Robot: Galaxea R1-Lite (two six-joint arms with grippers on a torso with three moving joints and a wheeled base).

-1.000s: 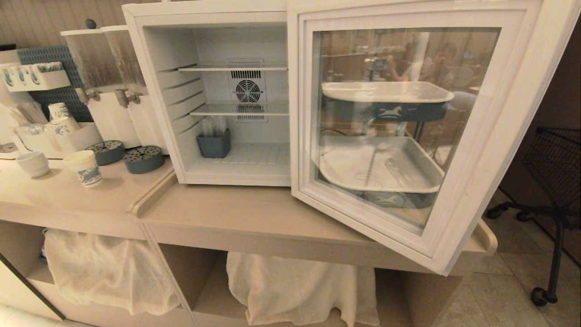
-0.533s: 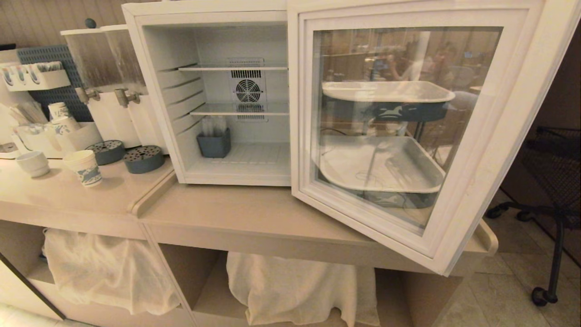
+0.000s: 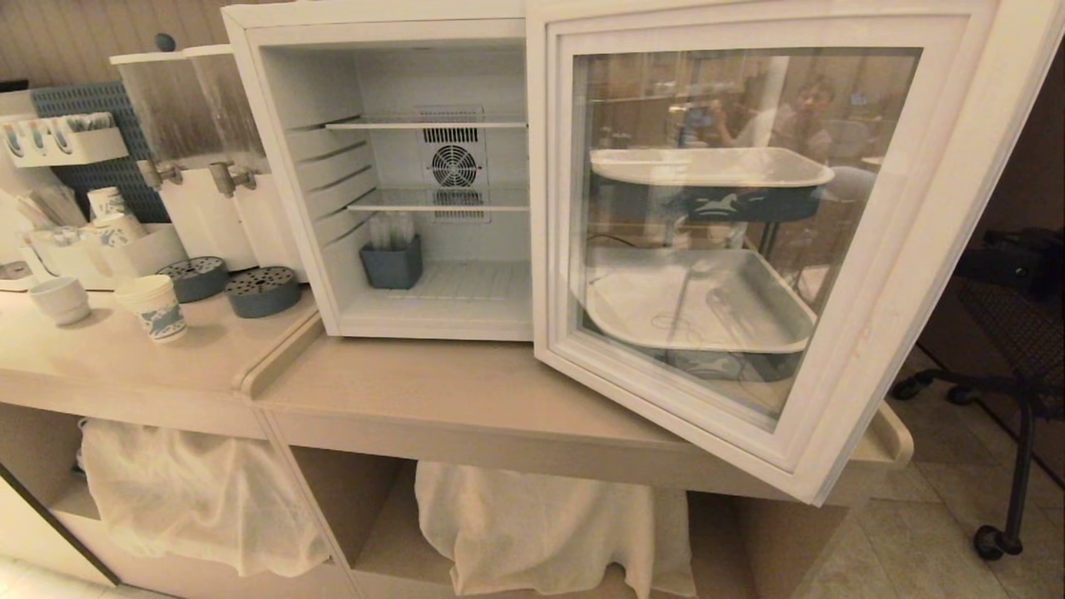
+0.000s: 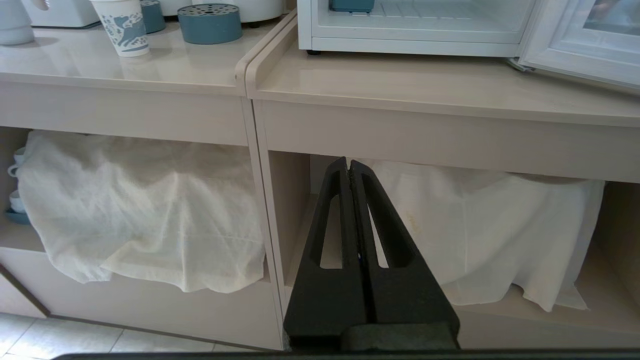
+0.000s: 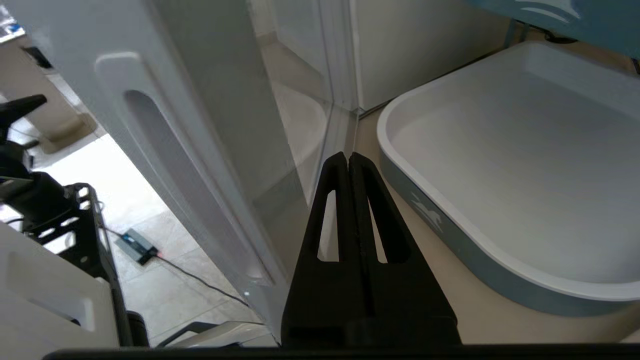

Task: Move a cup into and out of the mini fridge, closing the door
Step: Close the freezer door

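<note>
The mini fridge (image 3: 283, 166) stands open on the counter, and its glass door (image 3: 874, 333) is swung far out to the right. A white paper cup (image 3: 156, 308) with a blue pattern stands on the left counter, far from both grippers; it also shows in the left wrist view (image 4: 122, 27). My right gripper (image 5: 348, 157) is shut and empty. It sits behind the door's outer face (image 5: 165, 150), near the long recess (image 5: 150, 135). In the head view only a dark part of that arm (image 3: 1011, 258) shows past the door. My left gripper (image 4: 348, 162) is shut and empty, parked low in front of the counter.
A blue box (image 3: 393, 264) sits on the fridge floor. A white mug (image 3: 62, 299) and two round blue containers (image 3: 265, 291) stand near the cup. White and blue trays (image 5: 500, 175) lie beside the right gripper. A black cart (image 3: 1019, 349) stands at the right.
A dark part of my right arm has come into the head view at the right edge, beyond the open door. The door, the cup and the left arm have not moved.
</note>
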